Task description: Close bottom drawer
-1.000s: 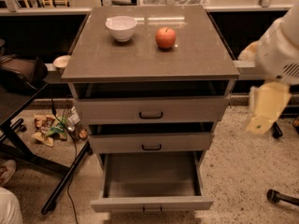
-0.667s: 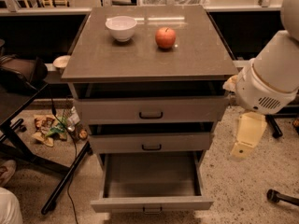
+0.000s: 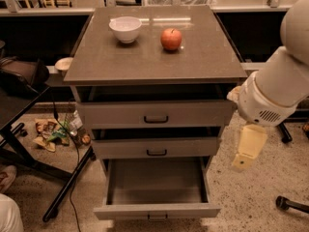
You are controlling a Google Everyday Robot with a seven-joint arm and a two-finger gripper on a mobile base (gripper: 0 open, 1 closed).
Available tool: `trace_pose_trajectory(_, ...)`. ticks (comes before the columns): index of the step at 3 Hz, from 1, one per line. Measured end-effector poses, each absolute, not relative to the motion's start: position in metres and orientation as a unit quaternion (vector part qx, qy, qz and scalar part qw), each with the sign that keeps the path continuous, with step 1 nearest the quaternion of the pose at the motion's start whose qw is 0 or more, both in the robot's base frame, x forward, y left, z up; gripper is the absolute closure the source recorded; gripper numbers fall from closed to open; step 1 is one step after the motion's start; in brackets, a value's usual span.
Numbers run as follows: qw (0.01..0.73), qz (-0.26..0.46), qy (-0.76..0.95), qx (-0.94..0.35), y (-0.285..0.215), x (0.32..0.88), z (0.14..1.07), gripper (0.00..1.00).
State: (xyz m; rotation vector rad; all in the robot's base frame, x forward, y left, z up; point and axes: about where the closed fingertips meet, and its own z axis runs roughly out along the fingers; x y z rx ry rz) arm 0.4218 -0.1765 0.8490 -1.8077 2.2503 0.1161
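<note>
The bottom drawer is the lowest of three grey drawers and stands pulled far out. Its grey inside shows nothing in it, and its small dark handle sits at the centre of the front. My gripper, pale yellow, hangs below the white arm to the right of the cabinet. It is level with the middle drawer, above and to the right of the bottom drawer, and touches neither.
A white bowl and a red apple stand on the cabinet top. The top drawer and middle drawer stand slightly out. Black table legs and litter lie left. A caster is on the floor at right.
My arm has swung left and down towards the cabinet's right side, bringing the gripper lower and closer to the drawers. The drawers have not moved.
</note>
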Motion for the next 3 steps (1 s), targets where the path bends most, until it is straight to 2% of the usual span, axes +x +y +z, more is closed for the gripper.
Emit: trace_pose_trajectory(3,0.166,0.133,0.767,-0.606,-0.142,0.422,0.694,0.00)
